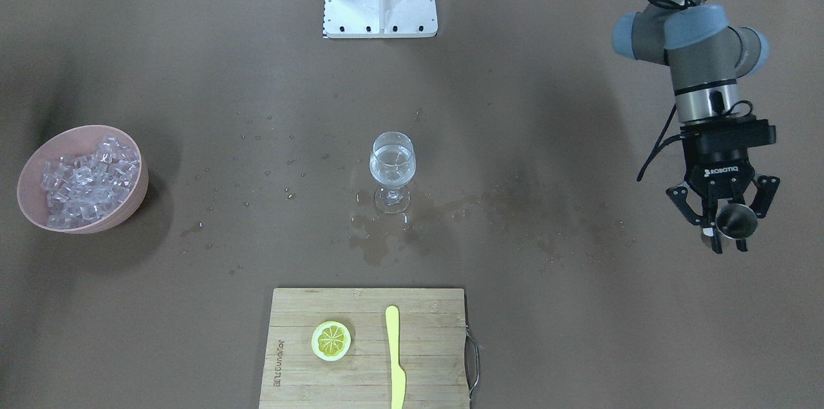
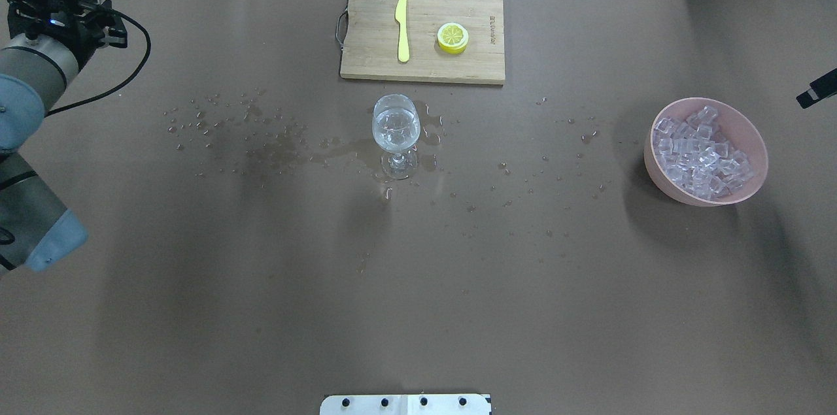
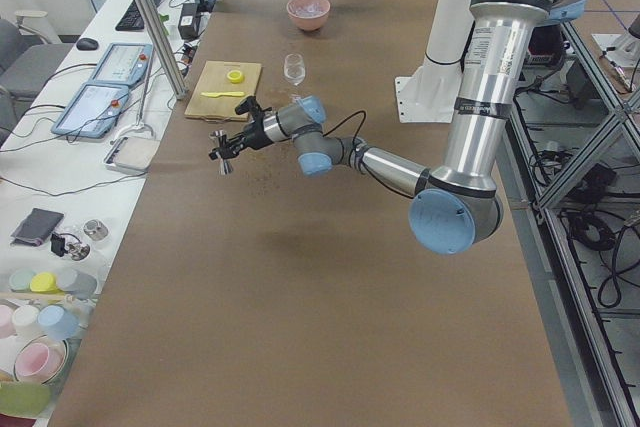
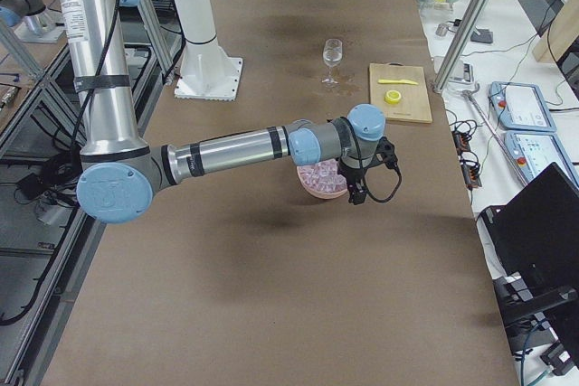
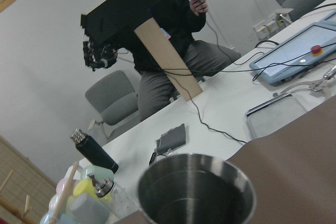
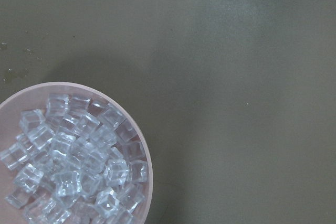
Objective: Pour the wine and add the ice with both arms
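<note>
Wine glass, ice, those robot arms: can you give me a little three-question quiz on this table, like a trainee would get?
1. True or false: the wine glass holds clear liquid.
2. What does the left hand grip? A) a metal cup B) a spoon C) a bottle
3. Fill in: the ice lies in a pink ____.
Key: 1 true; 2 A; 3 bowl.
</note>
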Robot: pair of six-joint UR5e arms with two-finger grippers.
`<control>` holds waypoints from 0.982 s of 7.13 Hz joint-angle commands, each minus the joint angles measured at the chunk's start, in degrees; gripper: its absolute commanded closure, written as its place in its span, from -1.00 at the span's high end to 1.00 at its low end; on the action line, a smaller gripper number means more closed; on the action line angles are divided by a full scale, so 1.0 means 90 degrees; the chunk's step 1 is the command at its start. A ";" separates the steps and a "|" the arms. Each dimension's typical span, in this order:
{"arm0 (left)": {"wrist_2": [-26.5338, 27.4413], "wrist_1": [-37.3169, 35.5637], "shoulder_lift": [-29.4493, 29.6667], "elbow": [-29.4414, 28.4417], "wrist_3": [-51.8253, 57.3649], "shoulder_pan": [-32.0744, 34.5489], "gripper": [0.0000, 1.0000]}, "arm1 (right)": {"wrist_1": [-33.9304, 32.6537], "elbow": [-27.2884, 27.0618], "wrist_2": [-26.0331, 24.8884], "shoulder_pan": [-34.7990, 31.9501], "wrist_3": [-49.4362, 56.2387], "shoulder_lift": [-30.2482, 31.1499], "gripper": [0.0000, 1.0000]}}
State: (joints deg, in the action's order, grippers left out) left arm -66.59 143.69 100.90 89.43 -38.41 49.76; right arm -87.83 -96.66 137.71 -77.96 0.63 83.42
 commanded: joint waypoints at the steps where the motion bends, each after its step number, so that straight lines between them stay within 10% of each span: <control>1: -0.0355 0.1499 0.0281 -0.1598 -0.0234 0.0116 -1.00 | 0.0004 -0.0022 0.0001 0.0000 -0.0002 -0.0001 1.00; 7: -0.0451 0.2237 0.0372 -0.2807 -0.2099 0.0125 -1.00 | 0.0004 -0.0100 -0.0018 0.0137 -0.0002 -0.0040 1.00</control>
State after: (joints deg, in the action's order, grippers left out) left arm -70.22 163.05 104.54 64.86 -56.37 50.87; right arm -87.80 -97.50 137.56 -76.93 0.62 83.06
